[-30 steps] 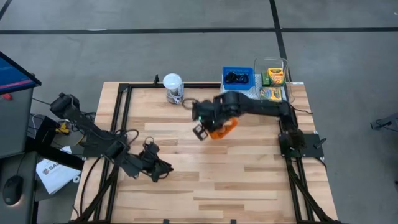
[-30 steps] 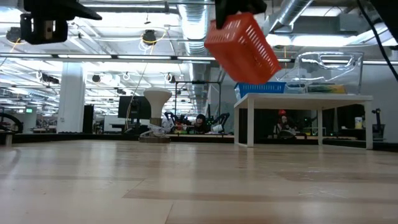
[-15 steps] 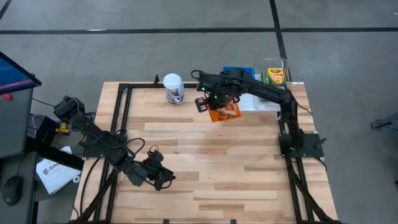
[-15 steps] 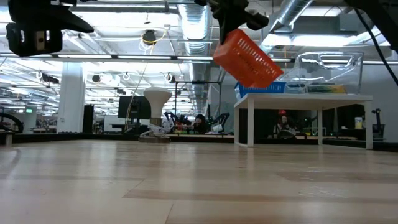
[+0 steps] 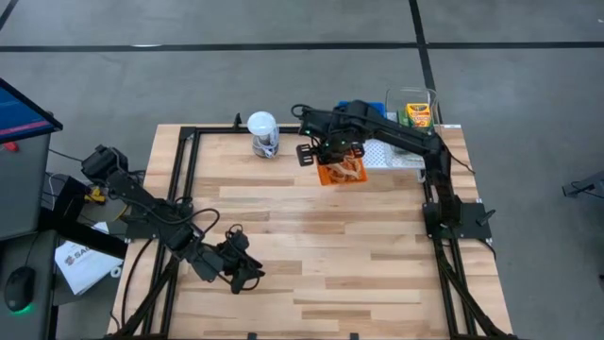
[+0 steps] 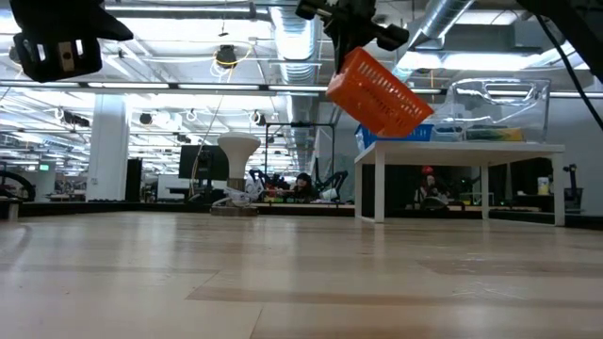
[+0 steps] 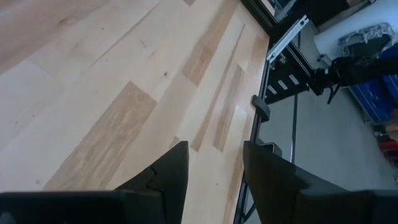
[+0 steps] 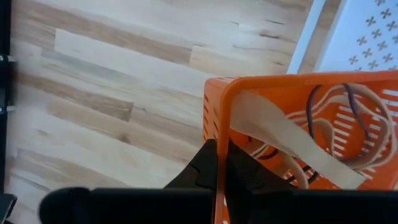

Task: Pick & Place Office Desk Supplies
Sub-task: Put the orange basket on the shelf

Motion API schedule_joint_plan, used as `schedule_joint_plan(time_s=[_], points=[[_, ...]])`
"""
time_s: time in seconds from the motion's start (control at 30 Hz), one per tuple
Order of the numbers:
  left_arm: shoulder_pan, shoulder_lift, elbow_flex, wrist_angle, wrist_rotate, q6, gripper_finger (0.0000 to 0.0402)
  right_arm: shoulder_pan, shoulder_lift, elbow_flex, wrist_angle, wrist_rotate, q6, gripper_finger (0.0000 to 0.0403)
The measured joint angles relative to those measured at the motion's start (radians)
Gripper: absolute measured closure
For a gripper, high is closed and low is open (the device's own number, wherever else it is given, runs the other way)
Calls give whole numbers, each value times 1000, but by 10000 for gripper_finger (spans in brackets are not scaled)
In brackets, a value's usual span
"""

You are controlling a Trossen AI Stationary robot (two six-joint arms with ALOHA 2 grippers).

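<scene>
the right pincer (image 8: 216, 163) is shut tight on the rim of a small orange plastic basket with holes in its sides (image 5: 342, 171) and holds it up in the air, well above the wooden bench (image 5: 311, 255). in the low view the basket (image 6: 379, 92) hangs tilted, one corner down. it sits just in front of the white shelf with holes (image 5: 382, 154) at the back right of the bench.

inside the basket lie thin tan rubber-band loops (image 8: 323, 134) – the wrist view shows them in a heap against the basket wall. two yellow-and-green crayon boxes (image 5: 416, 116) sit in a clear plastic bin (image 5: 431, 94) on the shelf, next to a blue tray (image 5: 343, 106) w/ dark things in it, too small to tell what.

the left pincer (image 7: 214, 168) waits low near the front left of the bench, a gap showing between its two fingers, nothing in it. a small lamp with a white shade (image 5: 262, 133) stands at the back, left of the basket.

step in hand, i think: carry the basket to the shelf and set it down there. to do it well – level the basket first, bc tilted like this the bands could slide out. go slow & keep the grip firm on the thin rim. lift it clear of the shelf edge, don't bump the blue tray or the bin, and let go only when the bottom rests flat.
</scene>
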Motion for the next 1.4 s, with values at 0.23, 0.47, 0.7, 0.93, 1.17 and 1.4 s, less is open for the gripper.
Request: schedule_joint_plan(time_s=[0.23, 0.47, 0.7, 0.93, 1.17, 1.4], points=[[0, 0, 0, 0, 20, 22, 257, 16, 0, 0, 0, 3, 27, 400], [0, 0, 0, -1, 21, 22, 257, 2, 0, 1, 0, 16, 15, 400], [0, 0, 0, -1, 42, 22, 257, -39, 0, 1, 0, 19, -35, 400], [0, 0, 0, -1, 42, 22, 257, -71, 0, 1, 0, 11, -78, 400], [0, 0, 0, -1, 42, 22, 257, -101, 0, 2, 0, 7, -112, 400], [0, 0, 0, -1, 42, 21, 257, -115, 0, 2, 0, 4, -134, 400]])
